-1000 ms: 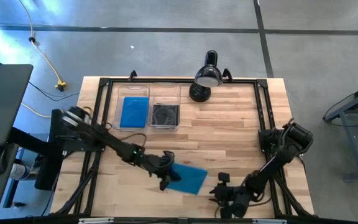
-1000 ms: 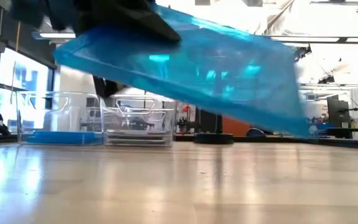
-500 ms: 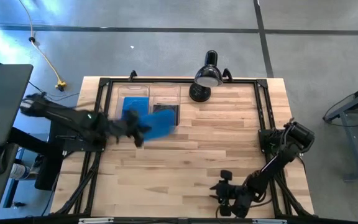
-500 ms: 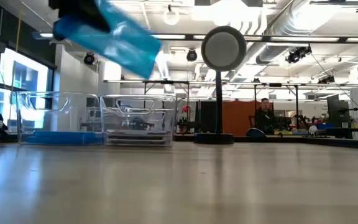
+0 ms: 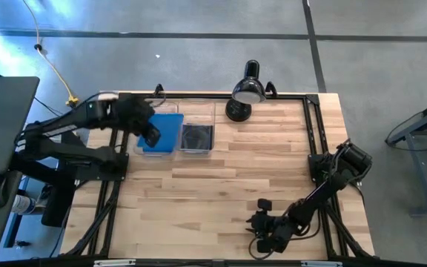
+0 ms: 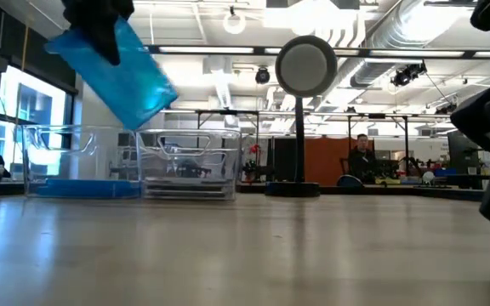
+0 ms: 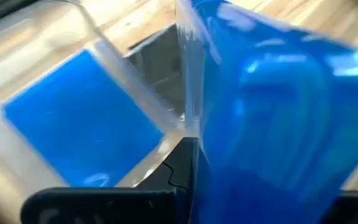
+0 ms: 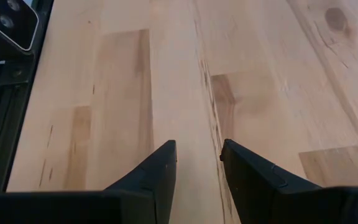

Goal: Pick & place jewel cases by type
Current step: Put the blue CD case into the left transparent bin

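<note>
Jewel case, blue (image 6: 113,68): clamped in left gripper (image 5: 148,132), tilted steeply, hanging directly above left clear bin (image 5: 159,109), which already holds a blue case (image 7: 82,127). Drop is straight down. Right gripper (image 8: 196,167) parted slightly, empty, waits at near table edge.

— What's sitting on the worktop (image 5: 258,163)?
— I see two clear bins (image 5: 178,127) side by side at the far left, and a black desk lamp (image 5: 245,90) beside them.
— Anything inside the bins?
— Blue cases (image 5: 170,133) in one, probably dark cases (image 5: 196,136) in the other.
</note>
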